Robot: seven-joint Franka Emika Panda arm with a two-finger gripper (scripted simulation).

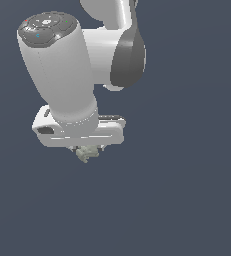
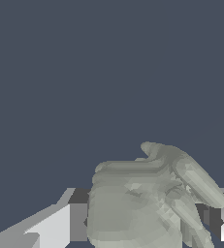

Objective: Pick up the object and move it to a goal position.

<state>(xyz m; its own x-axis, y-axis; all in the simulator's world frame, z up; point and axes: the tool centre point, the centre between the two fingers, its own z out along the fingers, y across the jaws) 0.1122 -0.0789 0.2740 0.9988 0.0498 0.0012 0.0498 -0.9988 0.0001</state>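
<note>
The object (image 1: pixel 87 153) is a small pale grey-green lumpy thing that pokes out from under the white hand of my arm in the exterior view. In the wrist view the object (image 2: pixel 142 198) fills the space between my two fingers (image 2: pixel 60 225), which press on it from both sides. My gripper (image 1: pixel 88 150) is shut on the object. The fingers are mostly hidden behind the hand in the exterior view. No goal marker shows in either view.
The plain dark blue-grey ground (image 1: pixel 187 200) fills the rest of both views. The white arm links (image 1: pixel 62 65) take up the exterior view's upper left.
</note>
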